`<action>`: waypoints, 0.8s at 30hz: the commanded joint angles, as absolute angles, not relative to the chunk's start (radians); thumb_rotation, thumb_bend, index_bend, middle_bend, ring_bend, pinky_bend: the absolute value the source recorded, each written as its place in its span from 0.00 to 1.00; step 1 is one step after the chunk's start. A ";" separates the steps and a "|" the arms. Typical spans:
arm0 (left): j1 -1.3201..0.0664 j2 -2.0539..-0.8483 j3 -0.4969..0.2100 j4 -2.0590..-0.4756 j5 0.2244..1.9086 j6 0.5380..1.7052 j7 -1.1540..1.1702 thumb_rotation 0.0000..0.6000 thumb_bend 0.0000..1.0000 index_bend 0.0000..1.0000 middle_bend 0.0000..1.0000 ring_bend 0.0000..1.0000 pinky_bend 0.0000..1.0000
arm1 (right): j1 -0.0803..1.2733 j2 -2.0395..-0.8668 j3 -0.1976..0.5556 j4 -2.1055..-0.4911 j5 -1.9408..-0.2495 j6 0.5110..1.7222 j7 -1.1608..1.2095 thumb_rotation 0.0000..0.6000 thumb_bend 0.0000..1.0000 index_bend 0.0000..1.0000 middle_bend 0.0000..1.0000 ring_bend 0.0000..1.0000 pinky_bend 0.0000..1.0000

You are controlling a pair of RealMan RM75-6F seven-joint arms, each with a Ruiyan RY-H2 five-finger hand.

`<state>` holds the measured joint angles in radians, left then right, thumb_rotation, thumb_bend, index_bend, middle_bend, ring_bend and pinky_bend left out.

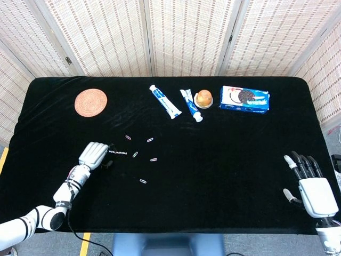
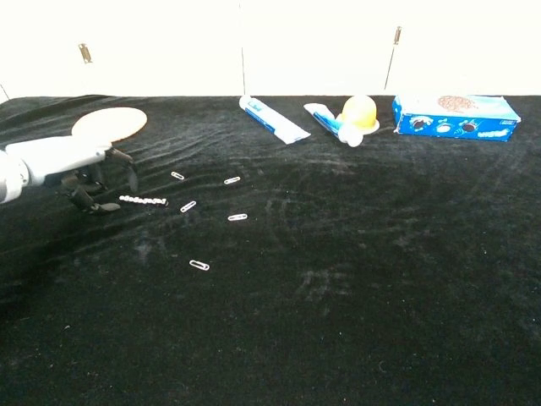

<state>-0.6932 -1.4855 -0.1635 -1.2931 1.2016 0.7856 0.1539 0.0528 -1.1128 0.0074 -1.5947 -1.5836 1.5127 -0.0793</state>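
My left hand point(image 1: 95, 155) hovers palm down at the left front of the black table, fingers apart and empty; it also shows in the chest view as my left hand point(image 2: 83, 169). Its fingertips reach the left end of a short chain of linked paper clips point(image 1: 118, 153), seen low in the chest view as the chain point(image 2: 144, 200). Several loose paper clips point(image 1: 153, 159) lie scattered just right of it. My right hand point(image 1: 313, 189) hovers at the table's front right corner, fingers spread, holding nothing, and is absent from the chest view.
Along the far side lie a round woven coaster point(image 1: 91, 101), two toothpaste tubes point(image 1: 165, 101) point(image 1: 191, 104), a small orange-topped cup point(image 1: 203, 98) and a blue cookie box point(image 1: 244, 99). A slatted screen stands behind the table.
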 commanded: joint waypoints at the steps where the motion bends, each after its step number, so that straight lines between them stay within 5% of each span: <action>1: -0.715 -1.502 -0.155 -1.272 1.199 0.753 0.144 1.00 0.42 0.40 1.00 1.00 0.93 | 0.043 -1.116 0.005 -1.592 -1.583 1.525 -0.079 1.00 0.28 0.00 0.00 0.00 0.00; 24: -0.754 -1.550 -0.143 -1.105 1.225 0.732 0.040 1.00 0.42 0.43 1.00 1.00 0.93 | 0.060 -1.115 0.022 -1.594 -1.536 1.469 -0.076 1.00 0.28 0.00 0.00 0.00 0.00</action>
<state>-0.7486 -1.5450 -0.1480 -1.1185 1.2170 0.7412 0.0538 0.0596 -1.1155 0.0213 -1.5942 -1.5368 1.4694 -0.0766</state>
